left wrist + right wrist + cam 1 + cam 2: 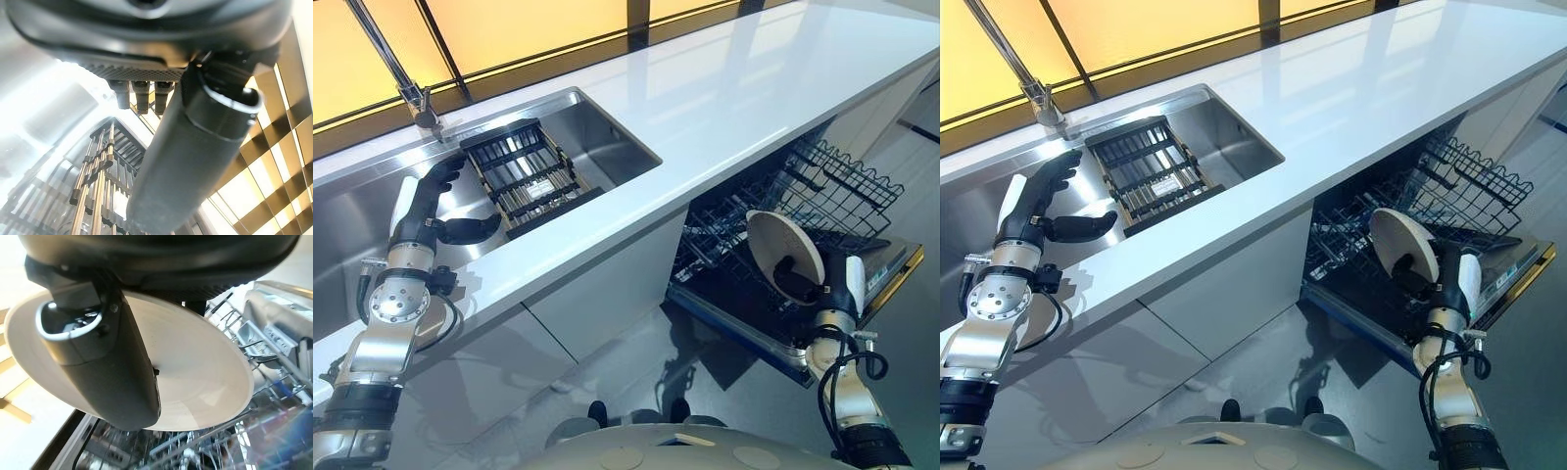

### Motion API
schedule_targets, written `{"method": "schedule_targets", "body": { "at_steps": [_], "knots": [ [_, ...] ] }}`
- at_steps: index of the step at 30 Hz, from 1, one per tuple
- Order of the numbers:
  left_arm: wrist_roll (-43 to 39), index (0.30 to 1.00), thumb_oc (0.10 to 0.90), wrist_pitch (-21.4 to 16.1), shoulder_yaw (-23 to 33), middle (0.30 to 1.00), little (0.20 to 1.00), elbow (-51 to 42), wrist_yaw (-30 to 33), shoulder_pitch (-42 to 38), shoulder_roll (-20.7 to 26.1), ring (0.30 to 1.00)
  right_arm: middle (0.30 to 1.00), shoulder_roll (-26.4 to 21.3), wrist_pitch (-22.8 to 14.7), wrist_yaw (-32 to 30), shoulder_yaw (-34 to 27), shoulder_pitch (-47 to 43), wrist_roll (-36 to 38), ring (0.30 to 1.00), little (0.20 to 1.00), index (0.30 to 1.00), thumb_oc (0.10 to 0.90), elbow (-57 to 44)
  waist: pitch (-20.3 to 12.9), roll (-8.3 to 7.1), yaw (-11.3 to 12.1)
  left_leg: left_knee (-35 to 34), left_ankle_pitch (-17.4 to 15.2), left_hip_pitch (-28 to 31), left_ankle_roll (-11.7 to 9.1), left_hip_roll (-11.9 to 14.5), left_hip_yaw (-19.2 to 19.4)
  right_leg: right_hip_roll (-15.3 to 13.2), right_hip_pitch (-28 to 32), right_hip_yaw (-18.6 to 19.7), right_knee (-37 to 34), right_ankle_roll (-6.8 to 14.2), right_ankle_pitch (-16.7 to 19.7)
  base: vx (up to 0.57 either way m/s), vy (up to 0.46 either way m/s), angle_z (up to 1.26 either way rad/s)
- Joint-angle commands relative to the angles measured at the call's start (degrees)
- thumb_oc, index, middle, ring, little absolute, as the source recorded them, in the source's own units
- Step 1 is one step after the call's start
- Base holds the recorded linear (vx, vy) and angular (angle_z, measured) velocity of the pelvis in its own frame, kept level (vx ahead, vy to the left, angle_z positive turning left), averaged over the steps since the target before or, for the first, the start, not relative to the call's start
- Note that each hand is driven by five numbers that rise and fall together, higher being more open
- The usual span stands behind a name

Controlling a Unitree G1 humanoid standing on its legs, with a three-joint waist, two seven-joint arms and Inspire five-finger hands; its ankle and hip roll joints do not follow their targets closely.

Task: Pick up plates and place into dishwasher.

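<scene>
A round, cream-white plate [781, 249] stands on edge, pinched in the right hand [800, 281] above the dishwasher rack [822, 191]; the left hand [1038, 201] hovers spread over the sink [597, 137]. The right wrist view bares the plate's smooth, unmarked face.

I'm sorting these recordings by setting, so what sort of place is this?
Most likely a home-style kitchen: a stainless sink with a faucet set in a long white countertop, and an open dishwasher below it, where the right hand holds a white plate over the rack.
</scene>
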Motion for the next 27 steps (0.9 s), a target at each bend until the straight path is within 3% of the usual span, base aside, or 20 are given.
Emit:
{"method": "schedule_targets", "body": {
  "at_steps": [1, 12, 27],
  "knots": [
    [0.2, 0.900, 0.800, -3.2, 0.9, 0.900, 0.900, -0.2, 3.3, -6.1, 2.6, 0.900, 0.300, -4.9, -2.3, -0.5, 1.7, -7.2, -1.9, 0.300, 0.200, 0.300, 0.100, -0.4, -2.8, -0.20, 1.0, 1.2, -6.5, -0.4, 2.2, -3.9, 3.7, 1.7, -0.7, -0.9, 4.1, 1.5, -6.5, 0.02, 0.000, 0.04],
    [-0.5, 0.900, 0.800, -1.7, -3.4, 0.900, 0.900, -0.1, 2.0, -8.9, 3.0, 0.900, 0.300, -5.0, 7.0, 0.1, 7.6, -13.5, 3.2, 0.300, 0.200, 0.300, 0.100, 10.6, -2.5, -0.37, 4.3, 1.8, -6.4, -0.4, 1.8, -4.1, 1.9, 1.1, 0.6, -3.4, 3.5, 1.3, -6.5, 0.03, -0.004, 0.11],
    [-0.5, 0.900, 0.800, -1.2, -7.5, 0.900, 0.900, 0.5, -0.1, -11.8, 2.2, 0.900, 0.300, -4.0, 13.3, -0.6, 11.2, -20.7, 9.9, 0.300, 0.200, 0.300, 0.100, 18.3, -1.9, -0.11, 7.1, 1.9, -6.3, -0.1, 1.5, -4.5, 0.4, 0.6, 2.0, -5.3, 2.8, 1.2, -6.1, 0.03, 0.003, 0.12]
  ]
}}
